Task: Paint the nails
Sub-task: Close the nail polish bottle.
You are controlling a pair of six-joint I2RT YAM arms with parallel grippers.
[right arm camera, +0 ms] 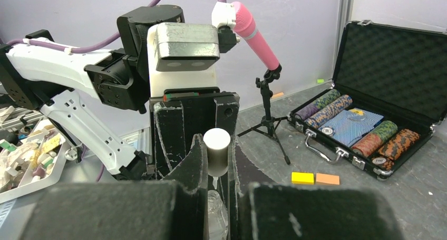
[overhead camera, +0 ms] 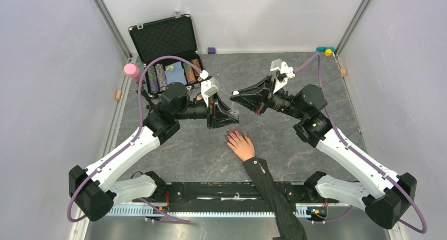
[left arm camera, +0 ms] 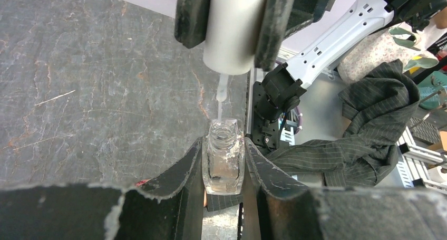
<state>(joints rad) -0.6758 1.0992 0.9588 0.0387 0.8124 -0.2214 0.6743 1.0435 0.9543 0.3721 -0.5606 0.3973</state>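
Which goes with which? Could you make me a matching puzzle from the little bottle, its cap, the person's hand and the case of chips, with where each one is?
Things:
1. clear bottle
2. white cap
3. hand
4. chip case

Places:
A. lying flat on the table
B. open, at the far left corner
C. clamped in the right gripper
D. clamped in the left gripper

Pairs: 1-D, 2-C, 3-A, 4-B
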